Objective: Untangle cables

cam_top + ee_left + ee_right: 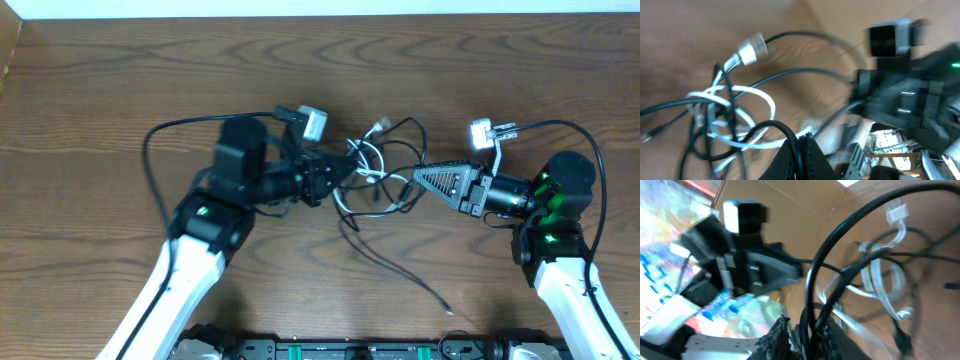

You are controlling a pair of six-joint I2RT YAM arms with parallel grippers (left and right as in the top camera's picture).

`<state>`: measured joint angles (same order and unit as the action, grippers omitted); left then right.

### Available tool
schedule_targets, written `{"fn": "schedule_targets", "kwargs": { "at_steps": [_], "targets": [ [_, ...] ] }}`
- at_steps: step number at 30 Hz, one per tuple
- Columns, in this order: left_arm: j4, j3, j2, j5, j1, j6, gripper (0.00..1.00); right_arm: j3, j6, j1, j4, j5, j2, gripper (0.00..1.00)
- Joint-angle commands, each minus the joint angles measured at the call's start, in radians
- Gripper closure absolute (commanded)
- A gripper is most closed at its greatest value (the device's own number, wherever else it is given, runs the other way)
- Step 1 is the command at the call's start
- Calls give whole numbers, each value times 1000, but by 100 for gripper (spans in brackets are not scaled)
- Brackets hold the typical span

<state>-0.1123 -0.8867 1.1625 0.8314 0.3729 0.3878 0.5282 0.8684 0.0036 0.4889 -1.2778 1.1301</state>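
Note:
The cables (380, 172) hang in a knot above the table's middle: thin black cords looped through a white one (366, 152), with a silver plug (380, 125) at the far side. One black cord (400, 268) trails toward the near edge. My left gripper (340, 168) meets the knot from the left. In the left wrist view it (802, 142) is shut on a black cord (775, 125), in front of the white loops (747, 92). My right gripper (417, 179) reaches in from the right. Its jaws (805, 330) stand slightly apart with two black cords (812, 295) running between them.
Thick black arm cords arc out at the left (150, 150) and the right (592, 140). The brown wooden table (300, 60) extends far behind the knot. Both arm bases sit along the near edge.

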Motion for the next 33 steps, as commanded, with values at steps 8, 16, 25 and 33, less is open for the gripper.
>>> {"fn": "schedule_targets", "kwargs": {
  "at_steps": [8, 16, 25, 33],
  "targets": [
    [2, 6, -299, 85, -65, -40, 92, 14, -261, -3, -268, 409, -11, 92],
    [-7, 6, -454, 85, -100, -53, 92, 14, -264, -3, -563, 902, -11, 87],
    [-72, 6, -465, 85, -100, -77, 92, 14, -264, -6, -636, 1212, -12, 83],
    [-112, 6, -465, 85, -100, -78, 92, 14, -260, -56, -369, 1272, -16, 53]
  ]
}}
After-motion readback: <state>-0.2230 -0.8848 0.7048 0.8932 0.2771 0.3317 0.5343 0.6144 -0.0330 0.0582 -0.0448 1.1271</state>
